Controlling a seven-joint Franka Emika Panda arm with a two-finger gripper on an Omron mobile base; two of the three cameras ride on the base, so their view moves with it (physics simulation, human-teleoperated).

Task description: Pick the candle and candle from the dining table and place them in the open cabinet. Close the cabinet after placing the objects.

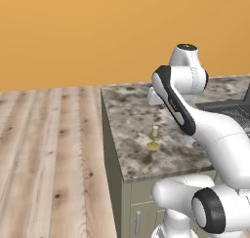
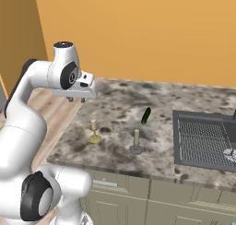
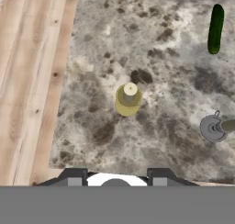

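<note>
1. Hand [image 2: 76, 98] hangs above the bench's [image 2: 184, 166] left edge, holding nothing; its opening cannot be told.
2. Gold candle [image 2: 94, 131] near the left front corner; grey candle [image 2: 136, 142] near the front edge, well apart; bare stone between.

Plain orange wall [image 1: 97, 32] rises behind pale wood-plank floor [image 1: 44, 149].

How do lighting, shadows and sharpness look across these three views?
Left base view: flat, even light, sharp; the brass candle throws only a faint smudge on the dining table. Right base view: no glare or blur; the silver candle reads crisply. Hand view: sharp, looking straight down on both holders.
</note>
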